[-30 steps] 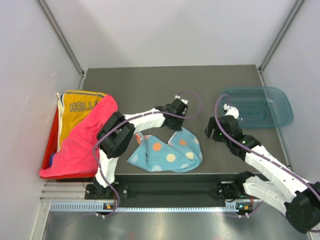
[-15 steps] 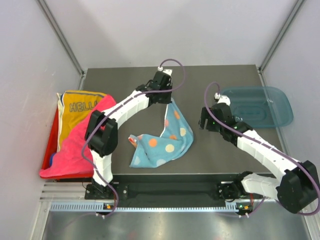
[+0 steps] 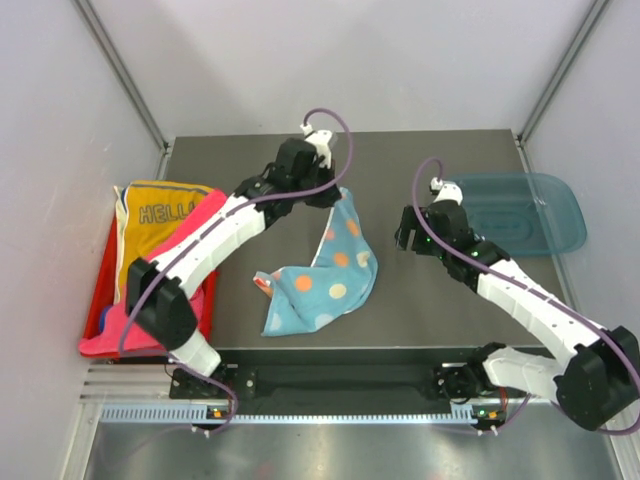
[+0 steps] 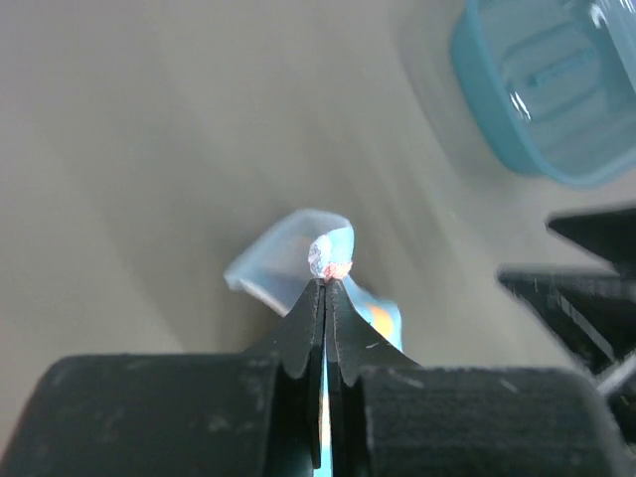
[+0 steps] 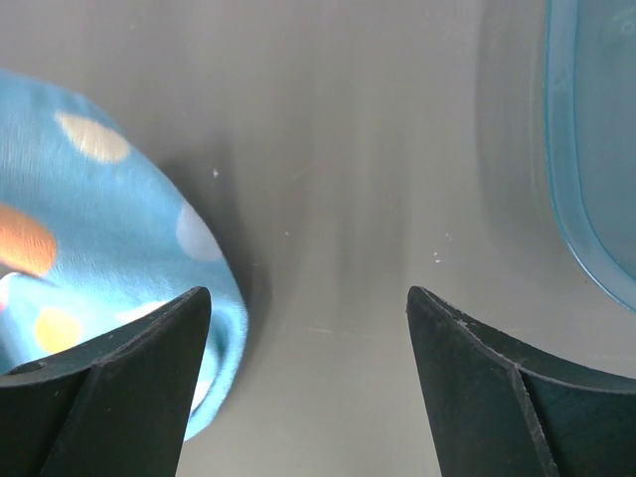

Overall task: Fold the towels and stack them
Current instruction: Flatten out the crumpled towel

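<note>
A light blue towel with orange and cream dots (image 3: 330,275) is stretched over the middle of the table. My left gripper (image 3: 332,196) holds its far corner up, shut on it. In the left wrist view the jaws (image 4: 326,282) are pressed together, with the towel's corner (image 4: 333,246) sticking out above them. To the towel's right, my right gripper (image 3: 408,240) hovers open and empty over bare table. In the right wrist view the towel's edge (image 5: 109,229) lies just by the left finger of the right gripper (image 5: 308,294). A pink towel (image 3: 165,270) and a yellow "HELLO" towel (image 3: 158,214) lie heaped at the left.
The heap sits in a red tray (image 3: 97,300) at the table's left edge. A translucent teal bin (image 3: 520,215) stands at the right, its rim also in the right wrist view (image 5: 581,169). Grey walls close in the table.
My left gripper has carried the dotted towel's corner up and towards the back left, stretching the cloth out. The right gripper has moved forward and towards the towel, opening slightly wider.
</note>
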